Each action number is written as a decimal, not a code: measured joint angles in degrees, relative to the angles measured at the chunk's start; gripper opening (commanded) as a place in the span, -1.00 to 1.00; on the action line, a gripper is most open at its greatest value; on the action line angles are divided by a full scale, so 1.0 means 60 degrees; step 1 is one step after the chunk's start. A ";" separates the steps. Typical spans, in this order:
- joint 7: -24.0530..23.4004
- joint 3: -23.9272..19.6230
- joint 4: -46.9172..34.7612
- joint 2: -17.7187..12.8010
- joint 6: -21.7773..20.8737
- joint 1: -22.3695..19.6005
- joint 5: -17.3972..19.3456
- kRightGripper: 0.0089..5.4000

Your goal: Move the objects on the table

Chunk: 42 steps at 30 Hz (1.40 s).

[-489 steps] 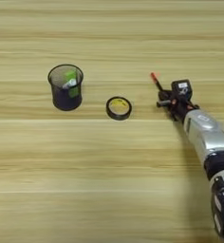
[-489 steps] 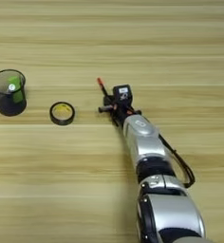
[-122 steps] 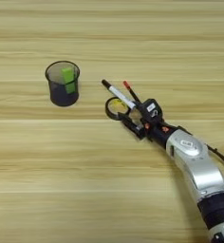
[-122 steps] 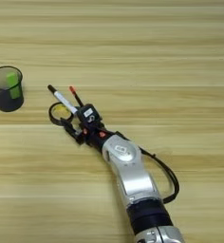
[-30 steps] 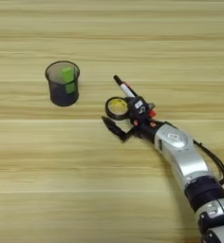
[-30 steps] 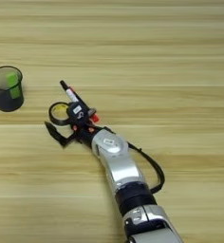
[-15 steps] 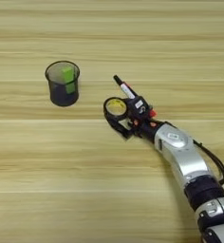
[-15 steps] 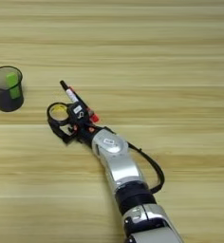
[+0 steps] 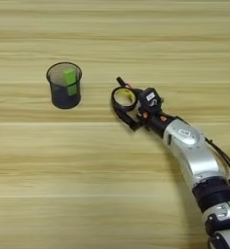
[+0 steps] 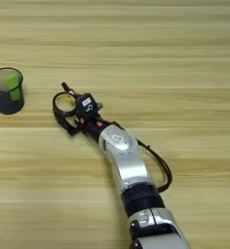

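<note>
Claw: your right claw looks shut around the tape ring, one black finger curling round its 9 o'clock side, maybe so you can carry it
Ring: above the table at 3 o'clock of the dark cup
Cup: holds a green thing
Hidden: marker and red-tipped pen poke out at the ring's 12 o'clock; the arm covers the rest, and you can't tell them apart

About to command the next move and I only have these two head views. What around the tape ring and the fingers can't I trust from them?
- Marker and pen: only a dark tip shows behind the tape ring; the right gripper covers the rest in both views.
- Grip: the fingers curve round the ring, but contact cannot be made out.
- Cup: the green item inside is too small to identify.
</note>
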 measured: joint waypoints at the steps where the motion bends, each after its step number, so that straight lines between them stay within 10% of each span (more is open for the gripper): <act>1: -0.0020 -0.0117 -0.0148 -0.0012 0.0049 -0.0002 0.0069 0.50; 14: -0.1769 -0.2368 0.1884 -0.0994 0.0086 -0.1294 0.0697 0.50; 22: -0.2589 -0.2406 0.3896 -0.1160 0.0017 -0.1918 0.0424 0.50; 42: -0.2703 -0.2007 0.3981 -0.1013 0.0248 -0.1766 0.0309 0.49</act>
